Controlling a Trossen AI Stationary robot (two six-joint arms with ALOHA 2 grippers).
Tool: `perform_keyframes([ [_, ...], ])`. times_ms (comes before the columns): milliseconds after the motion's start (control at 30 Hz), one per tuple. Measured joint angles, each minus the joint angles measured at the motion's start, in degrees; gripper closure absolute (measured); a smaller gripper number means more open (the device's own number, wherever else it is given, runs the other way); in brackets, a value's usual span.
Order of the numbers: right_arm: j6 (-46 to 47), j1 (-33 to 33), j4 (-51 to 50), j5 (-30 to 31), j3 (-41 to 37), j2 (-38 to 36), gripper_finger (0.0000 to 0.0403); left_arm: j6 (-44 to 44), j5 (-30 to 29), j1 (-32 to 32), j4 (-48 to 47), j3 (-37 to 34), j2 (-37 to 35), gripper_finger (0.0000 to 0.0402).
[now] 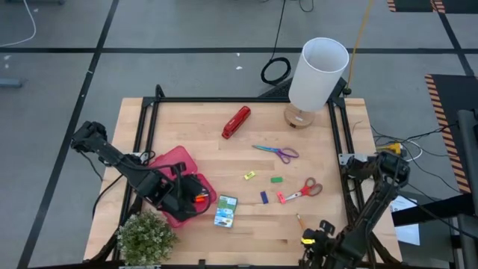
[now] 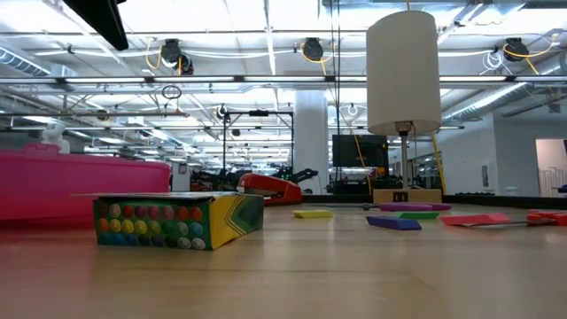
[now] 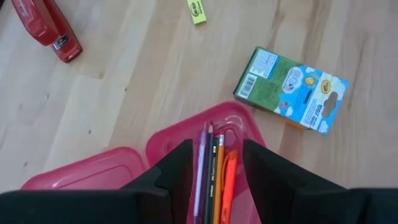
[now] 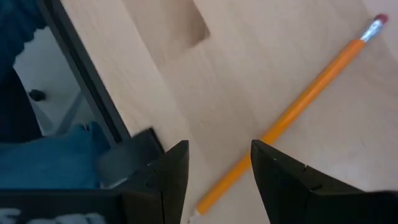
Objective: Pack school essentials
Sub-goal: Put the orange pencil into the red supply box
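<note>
The pink case (image 1: 173, 166) lies open at the front left. Inside it are pencils and orange pens (image 3: 214, 177). My left gripper (image 3: 216, 144) stands open over the case, a finger on either side of them. The crayon box (image 1: 225, 211) lies flat beside the case. An orange pencil (image 4: 298, 106) lies on the table at the front right. Its tip end runs under the gap of my open right gripper (image 4: 219, 146). Purple-teal scissors (image 1: 278, 153), red-handled scissors (image 1: 302, 190) and yellow (image 1: 249, 175), green (image 1: 276, 179) and blue (image 1: 264, 197) erasers lie mid-table.
A red stapler (image 1: 236, 122) lies toward the far side. A white lamp (image 1: 317, 75) stands at the far right corner, and a small plant (image 1: 146, 237) at the front left corner. A black frame (image 1: 336, 127) runs along the table's edges.
</note>
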Motion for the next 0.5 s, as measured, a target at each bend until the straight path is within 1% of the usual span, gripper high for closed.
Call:
perform_keyframes([
  [200, -3.4, 0.9, 0.2, -0.3, 0.0, 3.1, 0.0238, -0.1, 0.0, 0.0, 0.0, 0.0, 0.0, 0.0259],
  [400, -4.8, 0.7, -1.5, -4.4, 0.0, 6.2, 0.0240, -0.5, 0.0, 0.0, 0.1, 0.0, 0.0, 0.0259],
  [500, -4.8, 0.7, -1.5, -4.3, 0.1, 6.1, 0.0243, -0.4, 0.0, 0.0, 0.2, 0.0, 0.0, 0.0259],
])
